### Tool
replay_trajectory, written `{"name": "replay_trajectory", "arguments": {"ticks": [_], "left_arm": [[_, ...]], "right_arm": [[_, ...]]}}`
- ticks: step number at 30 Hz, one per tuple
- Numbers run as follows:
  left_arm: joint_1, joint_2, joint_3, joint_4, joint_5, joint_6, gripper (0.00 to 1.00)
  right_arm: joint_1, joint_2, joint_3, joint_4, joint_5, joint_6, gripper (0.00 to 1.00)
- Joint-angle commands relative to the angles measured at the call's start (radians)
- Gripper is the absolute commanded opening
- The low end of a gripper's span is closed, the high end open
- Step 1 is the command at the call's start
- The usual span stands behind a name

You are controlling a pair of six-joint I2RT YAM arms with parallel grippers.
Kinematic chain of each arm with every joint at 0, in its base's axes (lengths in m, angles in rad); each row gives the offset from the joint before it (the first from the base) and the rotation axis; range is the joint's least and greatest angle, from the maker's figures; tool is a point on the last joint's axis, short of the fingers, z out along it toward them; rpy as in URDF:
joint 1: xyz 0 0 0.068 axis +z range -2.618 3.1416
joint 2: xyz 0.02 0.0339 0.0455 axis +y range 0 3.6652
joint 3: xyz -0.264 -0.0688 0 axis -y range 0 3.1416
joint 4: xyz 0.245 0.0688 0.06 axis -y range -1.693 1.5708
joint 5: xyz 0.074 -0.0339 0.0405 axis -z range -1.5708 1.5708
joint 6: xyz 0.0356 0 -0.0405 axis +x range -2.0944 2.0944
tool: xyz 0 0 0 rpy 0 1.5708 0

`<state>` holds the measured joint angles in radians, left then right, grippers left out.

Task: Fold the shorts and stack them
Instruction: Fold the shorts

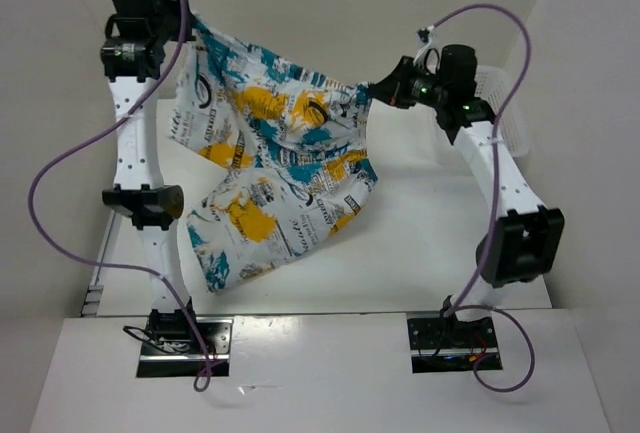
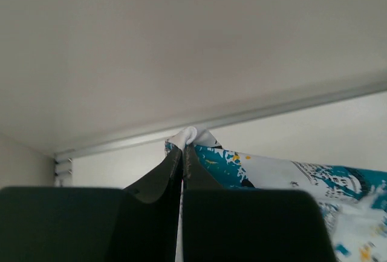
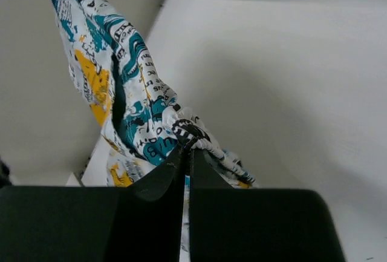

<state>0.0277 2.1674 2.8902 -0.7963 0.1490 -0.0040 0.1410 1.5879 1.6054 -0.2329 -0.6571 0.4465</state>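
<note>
Shorts [image 1: 270, 153], one pair: hanging over the counter [image 1: 430, 243]; left pincer [image 1: 189, 21] and right pincer [image 1: 377, 89], two, each pinching one upper end tight.

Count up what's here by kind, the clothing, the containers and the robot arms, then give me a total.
Soft white fabric shorts with teal, yellow and black print: 1
White plastic mesh basket: 1
Black-and-white robot arms: 2
Total: 4

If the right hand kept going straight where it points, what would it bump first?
The shorts it is pinching: the cloth bunches right at the right hand's tips. Past that, likely only a plain white surface, though depth is unclear.
</note>
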Motion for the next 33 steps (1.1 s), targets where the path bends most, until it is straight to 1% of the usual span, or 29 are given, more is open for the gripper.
{"name": "replay_trajectory", "arguments": {"ticks": [1, 3, 4, 5, 7, 11, 13, 14, 15, 16, 17, 18, 19, 20, 21, 23, 24, 25, 26, 28, 29, 30, 32, 33], "left_arm": [[-0.008, 0.089, 0.059, -0.014, 0.031, 0.004, 0.00], [-0.008, 0.174, 0.122, -0.024, 0.031, 0.004, 0.00], [-0.017, 0.201, 0.150, -0.033, 0.031, 0.004, 0.00], [-0.017, 0.245, 0.179, -0.050, 0.031, 0.004, 0.00], [-0.017, 0.275, 0.237, -0.072, 0.031, 0.004, 0.00], [-0.017, 0.264, 0.225, -0.177, 0.083, 0.004, 0.00], [-0.017, 0.255, 0.234, -0.308, 0.112, 0.004, 0.00], [-0.017, 0.255, 0.247, -0.358, 0.112, 0.004, 0.00], [-0.017, 0.255, 0.247, -0.464, 0.127, 0.004, 0.00], [-0.008, 0.229, 0.247, -0.507, 0.127, 0.004, 0.00], [0.001, 0.186, 0.095, -0.508, 0.107, 0.004, 0.00], [0.012, 0.131, -0.010, -0.508, 0.133, 0.004, 0.00], [0.021, 0.029, -0.101, -0.497, 0.164, 0.004, 0.00], [0.021, -0.024, -0.191, -0.476, 0.164, 0.004, 0.00], [0.021, -0.134, -0.388, -0.428, 0.176, 0.004, 0.00], [0.021, -0.261, -0.636, -0.336, 0.176, 0.004, 0.00], [0.005, -0.385, -0.887, -0.290, 0.153, 0.004, 0.00], [-0.023, -0.437, -0.995, -0.221, 0.108, 0.004, 0.00], [-0.038, -0.499, -1.079, -0.209, 0.095, 0.004, 0.00], [-0.048, -0.535, -1.198, -0.208, 0.095, 0.004, 0.00], [-0.048, -0.547, -1.297, -0.199, 0.095, 0.004, 0.00], [-0.048, -0.567, -1.345, -0.183, 0.095, 0.004, 0.00], [-0.058, -0.596, -1.471, -0.164, 0.083, 0.004, 0.00], [-0.058, -0.607, -1.502, -0.155, 0.083, 0.004, 0.00]], "right_arm": [[-0.006, 0.105, -0.015, 0.038, 0.114, -0.017, 0.00], [-0.006, 0.165, 0.010, 0.029, 0.137, -0.052, 0.00], [-0.006, 0.222, 0.025, 0.029, 0.157, -0.066, 0.00], [-0.006, 0.248, 0.066, 0.029, 0.192, -0.078, 0.00], [-0.006, 0.314, 0.131, 0.011, 0.212, -0.116, 0.00], [-0.006, 0.353, 0.172, 0.001, 0.234, -0.185, 0.00], [-0.006, 0.353, 0.172, -0.013, 0.234, -0.228, 0.00], [-0.006, 0.340, 0.141, -0.028, 0.250, -0.277, 0.00], [-0.017, 0.331, 0.125, -0.045, 0.234, -0.307, 0.00], [-0.017, 0.319, 0.098, -0.057, 0.217, -0.337, 0.00], [-0.043, 0.292, 0.081, -0.069, 0.159, -0.394, 0.00], [-0.056, 0.278, 0.068, -0.107, 0.101, -0.434, 0.00], [-0.069, 0.265, 0.058, -0.144, 0.044, -0.484, 0.00], [-0.078, 0.236, 0.045, -0.184, -0.008, -0.587, 0.00], [-0.078, 0.219, 0.022, -0.250, -0.022, -0.638, 0.00], [-0.078, 0.172, -0.010, -0.293, -0.035, -0.739, 0.00], [-0.078, 0.159, -0.050, -0.315, -0.044, -0.761, 0.00], [-0.078, 0.149, -0.070, -0.325, -0.044, -0.782, 0.00], [-0.069, 0.124, -0.106, -0.335, -0.023, -0.828, 0.00], [-0.046, 0.103, -0.149, -0.359, 0.016, -0.886, 0.00], [-0.014, 0.092, -0.198, -0.359, 0.037, -0.917, 0.00], [0.003, 0.069, -0.228, -0.370, 0.080, -0.965, 0.00], [0.040, 0.047, -0.319, -0.370, 0.118, -0.996, 0.00], [0.072, 0.023, -0.349, -0.370, 0.152, -1.006, 0.00]]}}
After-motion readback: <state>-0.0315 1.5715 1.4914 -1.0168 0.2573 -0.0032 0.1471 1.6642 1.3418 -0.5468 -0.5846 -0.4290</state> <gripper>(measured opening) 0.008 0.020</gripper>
